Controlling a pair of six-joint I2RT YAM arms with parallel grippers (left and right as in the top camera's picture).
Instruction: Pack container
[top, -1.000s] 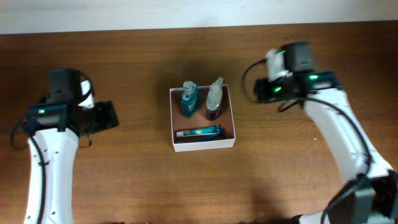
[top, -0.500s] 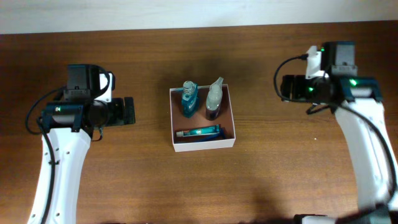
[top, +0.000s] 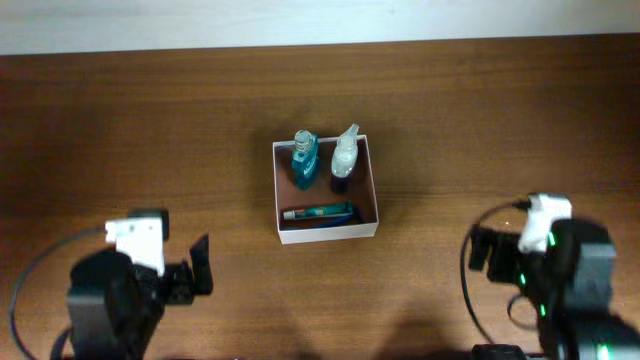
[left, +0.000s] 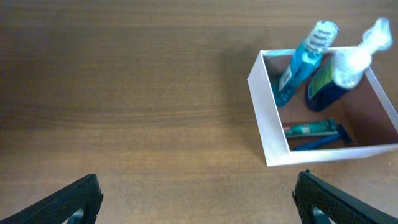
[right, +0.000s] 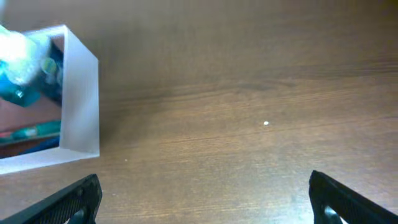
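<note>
The container (top: 328, 231) is a shallow white-walled box with a reddish-brown floor at the table's middle. Inside it are a blue bottle (top: 304, 160), a dark bottle with a white spray top (top: 343, 158) and a teal toothpaste tube lying along the front wall. My left gripper (top: 200, 266) is open and empty, near the front edge, well left of the box. My right gripper (top: 481, 252) is open and empty, near the front edge, right of the box. The box also shows in the left wrist view (left: 267, 118) and in the right wrist view (right: 79, 99).
The brown wooden table (top: 480, 120) runs to a pale wall at the back. A small white speck (right: 265, 123) lies on the wood right of the box.
Both arms have drawn back from beside the box toward the table's front edge. The box and its contents have not moved.
</note>
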